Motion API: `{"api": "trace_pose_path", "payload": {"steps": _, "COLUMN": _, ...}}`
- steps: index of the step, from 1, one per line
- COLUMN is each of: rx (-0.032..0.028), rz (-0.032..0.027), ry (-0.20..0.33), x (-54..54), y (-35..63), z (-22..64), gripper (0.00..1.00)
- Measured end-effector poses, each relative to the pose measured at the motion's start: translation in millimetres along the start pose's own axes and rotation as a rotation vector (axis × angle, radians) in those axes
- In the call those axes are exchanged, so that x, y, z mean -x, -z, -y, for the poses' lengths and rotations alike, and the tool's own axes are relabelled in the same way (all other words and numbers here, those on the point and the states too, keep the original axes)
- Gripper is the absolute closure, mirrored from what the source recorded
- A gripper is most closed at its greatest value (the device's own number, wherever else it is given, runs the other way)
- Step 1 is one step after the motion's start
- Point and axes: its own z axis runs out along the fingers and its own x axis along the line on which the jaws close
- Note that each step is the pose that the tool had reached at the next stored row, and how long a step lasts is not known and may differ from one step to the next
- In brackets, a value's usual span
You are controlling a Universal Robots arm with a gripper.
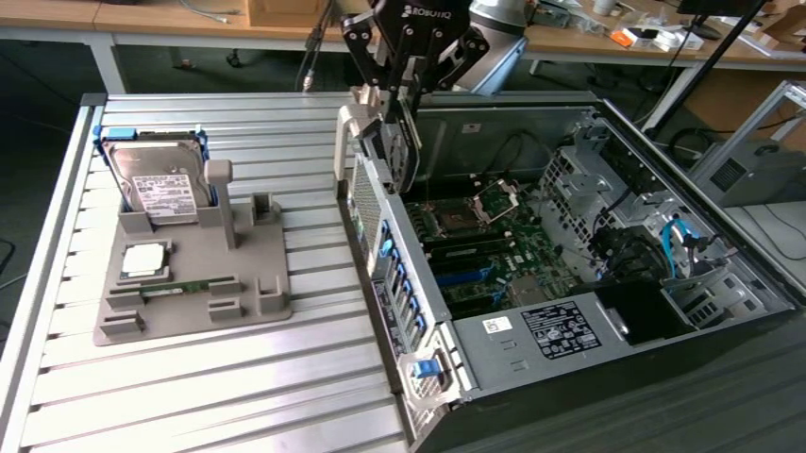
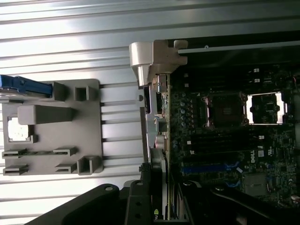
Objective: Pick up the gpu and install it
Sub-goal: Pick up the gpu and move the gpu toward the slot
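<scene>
Plainly the gripper [image 1: 410, 90] has its fingers partly drawn in, pinching the gpu [image 1: 406, 156] between them. The card hangs upright and edge-on, its pale bracket end close to the claw. It sits along the rear wall of the open computer case [image 1: 705, 330], right beside the motherboard [image 1: 485, 260]; whether it touches a slot cannot be told. In the wrist view the dark fingers [image 2: 140, 201] flank the thin strip of the gpu [image 2: 159, 122]. Well apart, toward the exterior view's left, the grey holder tray [image 1: 259, 307] on the slatted table [image 1: 189, 396] carries the hard drive [image 1: 158, 179] and the memory stick [image 1: 189, 285].
</scene>
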Motion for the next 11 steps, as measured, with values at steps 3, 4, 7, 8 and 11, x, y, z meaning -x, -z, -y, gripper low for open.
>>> {"api": "trace_pose_path", "payload": {"steps": 3, "rx": -0.0002, "rz": -0.0008, "ry": 0.0, "x": 3.3, "y": 0.0, "z": 0.1, "gripper": 0.73}}
{"api": "trace_pose_path", "payload": {"steps": 4, "rx": -0.0001, "rz": -0.001, "ry": 0.0, "x": 4.4, "y": -0.1, "z": 0.1, "gripper": 0.73}}
{"api": "trace_pose_path", "payload": {"steps": 7, "rx": -0.0001, "rz": -0.0016, "ry": 0.0, "x": 7.1, "y": -0.1, "z": 0.1, "gripper": 0.73}}
{"api": "trace_pose_path", "payload": {"steps": 8, "rx": -0.0001, "rz": -0.0018, "ry": 0.0, "x": 8.3, "y": -0.1, "z": 0.1, "gripper": 0.73}}
{"api": "trace_pose_path", "payload": {"steps": 11, "rx": -0.0002, "rz": -0.0024, "ry": 0.0, "x": 10.9, "y": -0.2, "z": 0.2, "gripper": 0.73}}
